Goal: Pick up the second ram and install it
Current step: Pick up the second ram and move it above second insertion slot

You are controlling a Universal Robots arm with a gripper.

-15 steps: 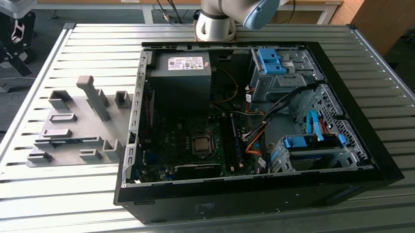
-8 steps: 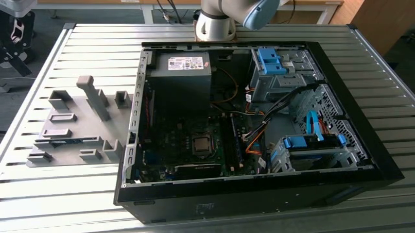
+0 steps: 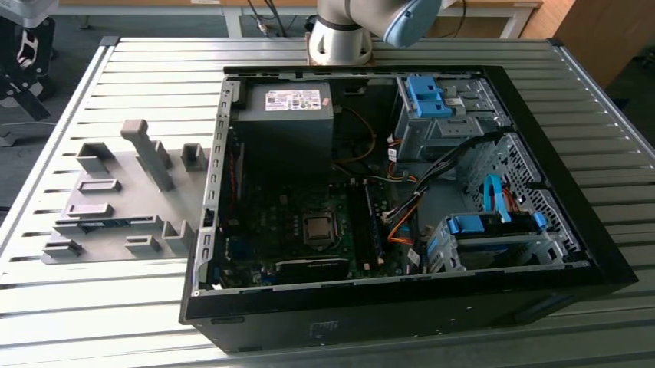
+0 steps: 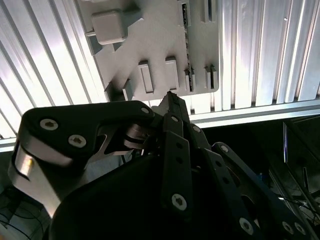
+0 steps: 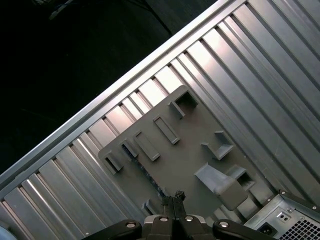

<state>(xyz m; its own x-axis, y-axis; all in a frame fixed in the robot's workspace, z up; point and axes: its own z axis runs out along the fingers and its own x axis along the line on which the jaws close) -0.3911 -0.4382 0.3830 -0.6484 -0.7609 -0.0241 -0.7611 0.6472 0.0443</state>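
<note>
A slatted metal table [image 3: 143,69] carries an open computer case [image 3: 210,192] and, beside it, a grey fixture [image 3: 128,192] with raised holders. The arm [image 3: 343,34] is mounted at the table's far edge.

In both wrist views the end effector [image 5: 173,196] hangs above the fixture, apart from its surface, with the case off to one side. Its fingers [image 4: 172,112] are drawn together at the tips, and nothing is held between them.

The ram [image 5: 144,169] sits in the fixture, on edge in a line of low slots. In the first wrist view it is a thin bluish strip below the end effector and just ahead of its tips. In the exterior view the ram [image 3: 103,224] shows as a short blue strip, well apart from the motherboard [image 3: 297,222] inside the case.

The step in hand looks like the approach for the pick-up. The ram is not yet grasped, and nothing of the install has begun.

A grasp here would call for:
- the fingers spread wider than the board is thick;
- the wrist turned so the pads face the board's flat sides;
- the tips centred along the board's length;
- a straight descent.

The neighbouring holders stand near, so a skewed entry could catch one of them or tip the thin board in its slots.
</note>
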